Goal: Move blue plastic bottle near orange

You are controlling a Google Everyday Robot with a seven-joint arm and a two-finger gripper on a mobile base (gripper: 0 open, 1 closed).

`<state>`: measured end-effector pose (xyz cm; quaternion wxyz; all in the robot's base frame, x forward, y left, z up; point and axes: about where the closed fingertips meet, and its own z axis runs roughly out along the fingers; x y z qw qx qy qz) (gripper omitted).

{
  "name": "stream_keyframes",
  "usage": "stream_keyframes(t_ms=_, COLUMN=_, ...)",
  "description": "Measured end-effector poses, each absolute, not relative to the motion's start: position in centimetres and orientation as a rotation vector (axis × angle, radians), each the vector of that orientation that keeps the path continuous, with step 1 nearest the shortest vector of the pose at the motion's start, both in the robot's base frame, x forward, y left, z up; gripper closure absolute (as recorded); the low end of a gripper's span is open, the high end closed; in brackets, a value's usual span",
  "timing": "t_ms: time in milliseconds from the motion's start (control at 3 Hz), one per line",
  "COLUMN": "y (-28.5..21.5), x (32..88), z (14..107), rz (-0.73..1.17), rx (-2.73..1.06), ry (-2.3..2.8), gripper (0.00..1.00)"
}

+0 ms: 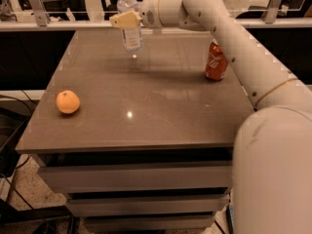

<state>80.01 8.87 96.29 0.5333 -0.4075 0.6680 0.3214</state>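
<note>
At upper centre the pincer [126,20] pinches the bottle [131,38], its long axis vertical, cap up. The orange [68,102] lies well apart at the worktop's [161,111] left.

Your blue plastic bottle [132,37], clear with a white cap and a pale label, stands upright at the far side of the counter [161,96], with the tool [125,20] clamped round its middle. Your orange [68,102], small and round, rests well apart near the counter's front-left edge.
</note>
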Motion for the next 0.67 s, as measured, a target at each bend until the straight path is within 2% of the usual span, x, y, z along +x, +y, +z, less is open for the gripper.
stream_keyframes(t_ms=333, y=8.2, x=73.9, z=98.2, rz=0.780, rx=-1.022, ry=1.478, gripper=1.00)
stream_keyframes(t_ms=667, y=10.5, x=67.9, z=97.9, rz=0.845, rx=-1.118, ry=1.376, gripper=1.00)
